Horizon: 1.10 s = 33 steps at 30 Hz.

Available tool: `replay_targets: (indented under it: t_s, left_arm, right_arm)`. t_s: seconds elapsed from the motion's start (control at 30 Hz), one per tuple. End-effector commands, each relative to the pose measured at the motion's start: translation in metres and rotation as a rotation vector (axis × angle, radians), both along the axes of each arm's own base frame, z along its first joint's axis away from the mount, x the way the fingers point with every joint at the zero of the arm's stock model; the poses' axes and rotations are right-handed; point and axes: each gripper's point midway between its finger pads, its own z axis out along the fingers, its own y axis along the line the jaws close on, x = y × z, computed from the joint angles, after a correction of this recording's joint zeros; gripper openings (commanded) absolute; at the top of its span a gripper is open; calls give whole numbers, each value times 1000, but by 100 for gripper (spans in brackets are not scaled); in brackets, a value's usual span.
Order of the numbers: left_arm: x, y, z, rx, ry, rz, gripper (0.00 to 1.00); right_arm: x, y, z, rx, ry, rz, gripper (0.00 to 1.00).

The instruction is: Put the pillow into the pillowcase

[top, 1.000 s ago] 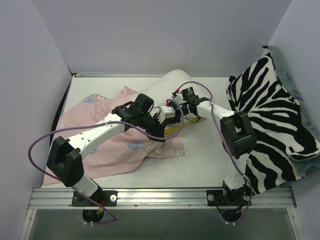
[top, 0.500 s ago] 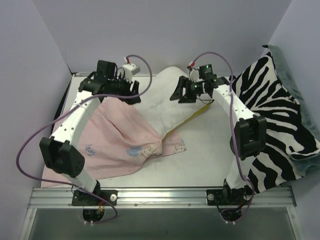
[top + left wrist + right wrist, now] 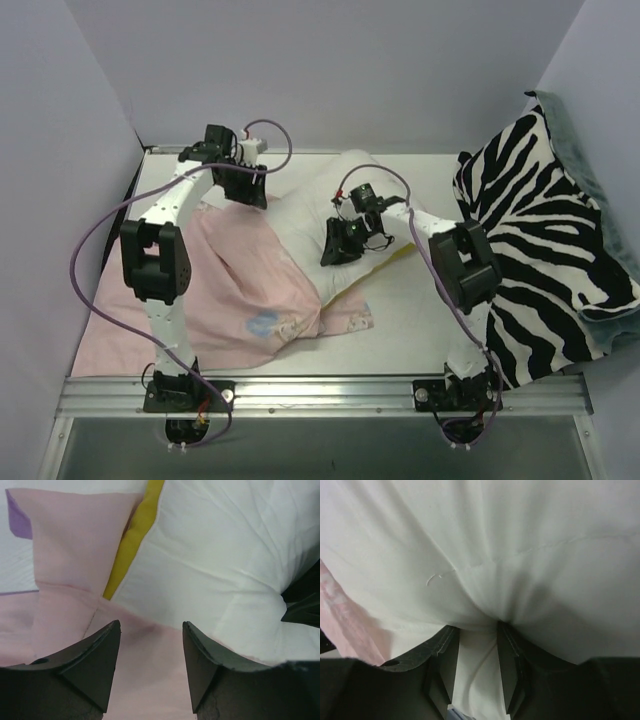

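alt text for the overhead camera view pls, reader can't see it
Seen from above, a white pillow lies partly tucked into a pale pink pillowcase on a white table. The right gripper is part open at the pillow's top, and the left gripper hangs open over the pillowcase's far edge. A zebra-striped blanket lies bunched at the right.

The top camera looks down on the pillow (image 3: 305,205) from high behind, while both wrist cameras sit close against it.
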Motion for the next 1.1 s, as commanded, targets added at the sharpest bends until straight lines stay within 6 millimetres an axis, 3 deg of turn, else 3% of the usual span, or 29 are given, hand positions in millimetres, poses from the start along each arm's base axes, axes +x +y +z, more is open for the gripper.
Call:
replay_targets:
  t_s: [0.0,0.03,0.07,0.13,0.2,0.3,0.37,0.43,0.47,0.5,0.53,0.57,0.63,0.67,0.7,0.73,0.8,0.83,0.97,1.07]
  left_arm:
    - [-31,-50,-23,-55,88,-157,60]
    - [-37,-59,-31,-58,111,-184,59]
    - [-50,-82,-36,-94,143,-245,58]
    - [-63,-104,-50,-117,191,-299,56]
    - [-80,-133,-50,-176,216,-386,56]
    - [-78,-153,-29,-251,173,-440,56]
    - [-66,-155,1,-294,101,-450,59]
    - [-52,-149,31,-329,38,-424,62]
    - [-47,-145,43,-334,15,-403,63]
    - [-39,-134,58,-332,-18,-359,65]
    - [-32,-125,65,-307,-49,-324,73]
    - [-28,-119,69,-288,-69,-298,76]
    - [-21,-102,73,-220,-101,-247,80]
    - [-15,-90,66,-157,-113,-213,81]
    - [-12,-84,59,-111,-119,-211,81]
    - [-13,-78,50,-75,-96,-201,82]
    - [-10,-69,29,-23,-53,-194,82]
    - [-13,-66,22,-7,-25,-192,82]
    - [-15,-63,0,2,28,-205,82]
    - [-16,-66,-14,-24,72,-210,84]
  right_arm:
    - [-60,-31,-6,-59,149,19,36]
    - [-68,-26,14,3,139,41,36]
    - [-78,-23,22,30,141,63,35]
    - [-99,-22,44,86,110,118,36]
    - [-116,-19,61,133,77,179,35]
    - [-118,-32,93,213,29,175,38]
    - [-103,-44,117,254,-25,129,44]
    - [-73,-66,134,257,-100,48,53]
    - [-52,-72,151,249,-186,41,65]
    - [-31,-87,150,176,-240,-15,73]
    - [-18,-92,144,128,-255,-26,89]
    - [4,-94,161,100,-339,-22,91]
    - [27,-101,142,-3,-330,-15,94]
    - [36,-99,138,-26,-327,-13,95]
    - [49,-97,147,-40,-360,-1,96]
    - [60,-101,126,-112,-338,-8,96]
    - [71,-93,120,-154,-360,18,97]
    - [76,-92,103,-197,-358,52,98]
    - [88,-89,73,-323,-372,108,99]
    - [80,-78,50,-332,-331,156,99]
